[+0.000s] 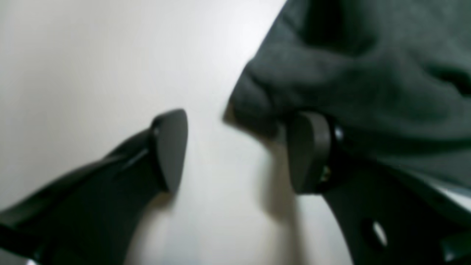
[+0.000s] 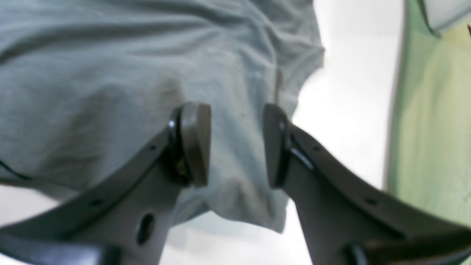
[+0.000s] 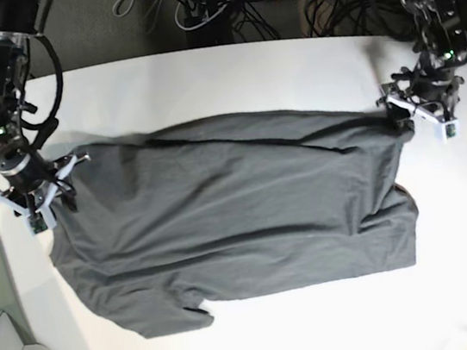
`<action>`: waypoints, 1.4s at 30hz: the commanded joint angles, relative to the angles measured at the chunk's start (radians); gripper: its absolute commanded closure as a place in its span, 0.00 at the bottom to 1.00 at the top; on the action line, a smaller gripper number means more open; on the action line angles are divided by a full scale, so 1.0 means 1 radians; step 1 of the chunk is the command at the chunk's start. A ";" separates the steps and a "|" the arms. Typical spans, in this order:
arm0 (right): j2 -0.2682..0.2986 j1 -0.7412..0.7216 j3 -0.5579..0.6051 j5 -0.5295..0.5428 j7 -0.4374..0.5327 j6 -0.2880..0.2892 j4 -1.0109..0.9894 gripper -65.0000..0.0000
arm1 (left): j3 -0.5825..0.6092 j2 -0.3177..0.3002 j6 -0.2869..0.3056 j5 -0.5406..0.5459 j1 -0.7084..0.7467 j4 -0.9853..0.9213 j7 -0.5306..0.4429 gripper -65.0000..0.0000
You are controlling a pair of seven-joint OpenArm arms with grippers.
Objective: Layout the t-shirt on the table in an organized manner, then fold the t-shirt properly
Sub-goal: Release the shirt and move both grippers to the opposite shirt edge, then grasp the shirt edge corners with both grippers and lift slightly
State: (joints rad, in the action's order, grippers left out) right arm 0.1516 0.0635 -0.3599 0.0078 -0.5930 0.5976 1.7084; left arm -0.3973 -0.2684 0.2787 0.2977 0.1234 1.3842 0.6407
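Gripper pads fill the foreground of both wrist views. Left gripper [image 1: 235, 151]: jaws stand well apart with bare table between them; one pad [image 1: 307, 152] touches a bunched corner of the t-shirt [image 1: 368, 73], the other is clear of cloth, so nothing is clamped. Right gripper [image 2: 237, 145]: jaws likewise parted, with cloth [image 2: 128, 73] lying in the gap beneath them but pinched by neither pad.

In the base view the t-shirt [image 3: 239, 213] lies spread across the middle of the table [image 3: 220, 77], long axis running side to side. Relative to the shirt, the left gripper [image 3: 419, 105] sits at its upper right corner and the right gripper [image 3: 36, 192] at its upper left edge. A long ridge crosses the upper part of the shirt, a flap is turned under at its lower edge, and the right-hand corner is bunched.

Risks, as a judgement:
- Fabric may cling to the touching pad and lift as the arm withdraws, disturbing the layout.
- Folding over the ridge and the tucked flap would lock those creases into the fold.
- A re-grasp may take only one layer, or scrape the table and miss the cloth.

Containers: none is in view; the shirt rests directly on the table.
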 commanded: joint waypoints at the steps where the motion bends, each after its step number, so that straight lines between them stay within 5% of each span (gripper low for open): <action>1: 0.010 -0.015 -0.015 0.013 0.021 -0.003 0.020 0.61 | 0.013 -0.002 0.003 -0.009 -0.018 -0.004 -0.011 0.36; 11: 0.015 0.052 -0.116 0.013 0.020 -0.003 0.018 0.61 | 0.033 0.018 0.003 -0.045 -0.066 -0.024 -0.063 0.40; 13: 0.010 0.071 -0.135 0.013 0.020 -0.003 0.017 0.61 | 0.057 0.018 0.004 -0.045 -0.066 -0.024 -0.091 0.53; 17: -0.004 0.114 -0.140 0.013 0.021 -0.003 0.022 0.61 | 0.085 0.018 0.004 -0.039 -0.064 -0.024 -0.124 1.00; 22: -0.002 0.144 -0.143 0.010 0.021 0.101 0.015 0.61 | 0.084 0.019 -0.002 -0.033 -0.061 0.051 -0.081 1.00; 30: 0.004 0.158 -0.229 0.008 0.032 0.101 -0.040 0.61 | 0.014 0.021 0.003 -0.033 -0.066 0.179 0.024 0.99; 42: 0.076 0.045 -0.199 0.010 0.032 0.101 -0.235 0.60 | -0.042 0.018 0.003 -0.033 -0.063 0.185 0.029 0.99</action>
State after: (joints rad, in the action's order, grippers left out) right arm 0.2131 0.1123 -0.5514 0.0090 -0.5751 0.6991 1.4570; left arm -0.4358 -0.2356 0.2844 0.2619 0.0719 1.5490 0.6922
